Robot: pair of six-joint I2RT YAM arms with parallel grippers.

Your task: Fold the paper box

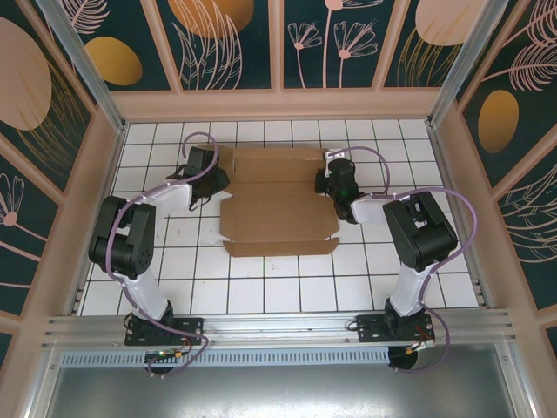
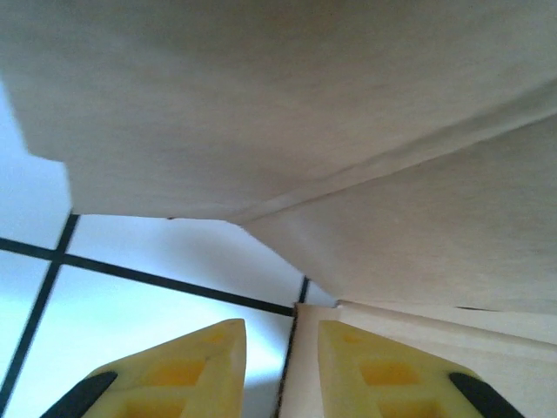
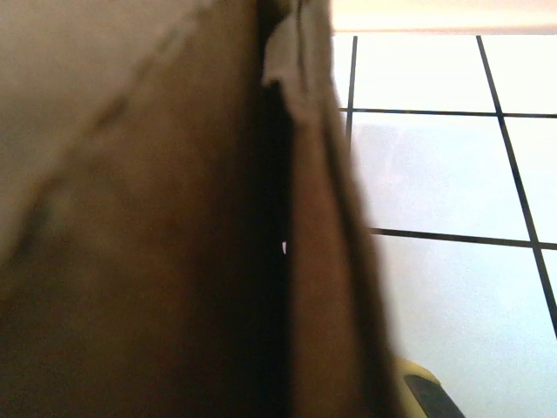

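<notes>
Step in hand: By my reading you are working the end flaps. The paper box (image 1: 278,209) lies mostly flat and open with one claw at each end. No wall stands closed, so the fold is far from done.

Where the box is: It sits in the middle of the tiled worktop (image 1: 261,287), between the two arms, well forward of their bases and nearer the back wall.

Left claw (image 2: 281,370): Its yellow fingers (image 2: 204,366) stand apart. A thin cardboard edge stands upright in the gap, close to the right-hand finger, with a sliver of white tile showing on the other side. It is not clamped.

Right claw (image 1: 327,179): It is closed. In its wrist view the card runs edge-on down to where the fingers meet, with a corner of one yellow finger just beside it. You seem to have the right end flap pinched.

Which way it points: The long axis runs left to right, from one claw to the other, and the main creases lie along it. The narrow flap faces the arm bases and the far panel faces the back wall. From above you cannot tell whether that far panel is lifted off the tiles.

Next move: You have no grip on the left side. Close on that edge or pick a fresh hold before you raise anything. Keep the right pinch steady so the sheet does not swing, and bend along the crease, not across it.
</notes>
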